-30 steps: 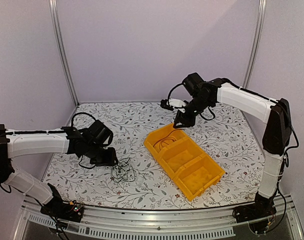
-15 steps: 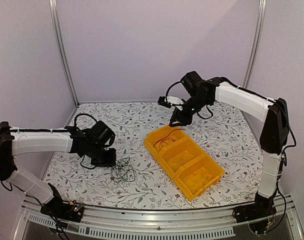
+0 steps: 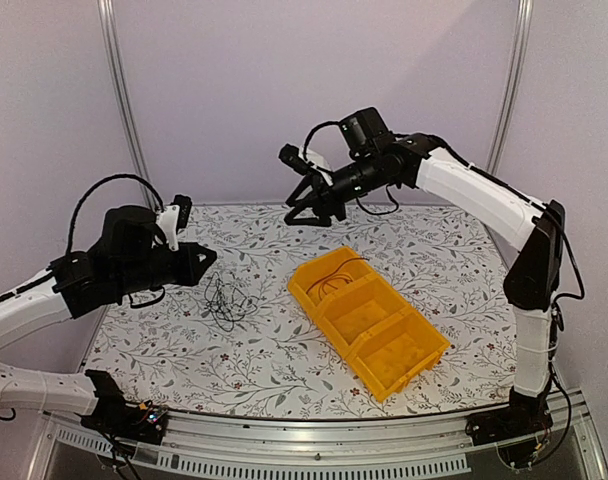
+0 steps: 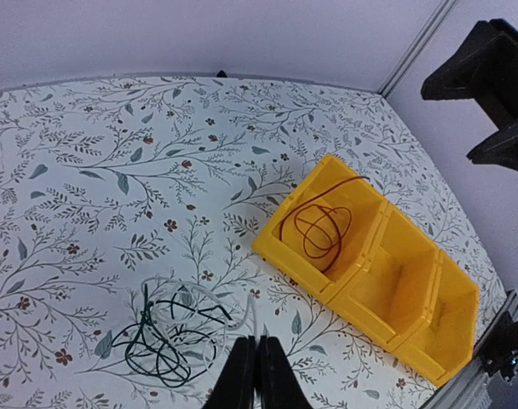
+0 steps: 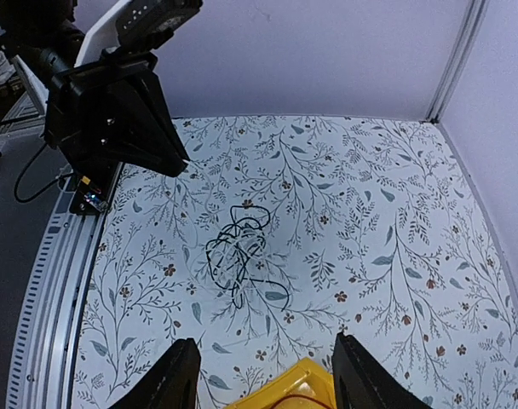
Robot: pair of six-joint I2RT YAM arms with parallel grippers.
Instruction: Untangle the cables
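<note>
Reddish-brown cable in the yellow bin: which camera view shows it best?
Left wrist: it looks down into the yellow bin, where the reddish-brown cable shows its loops clearly in the end compartment. Top external shows it small and faint. Right wrist catches only the bin's corner at the bottom edge, with a sliver of cable.

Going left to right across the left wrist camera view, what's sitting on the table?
A tangle of black and white cables → reddish-brown cable, coiled in the leftmost compartment of the yellow bin → the bin's two other compartments.
</note>
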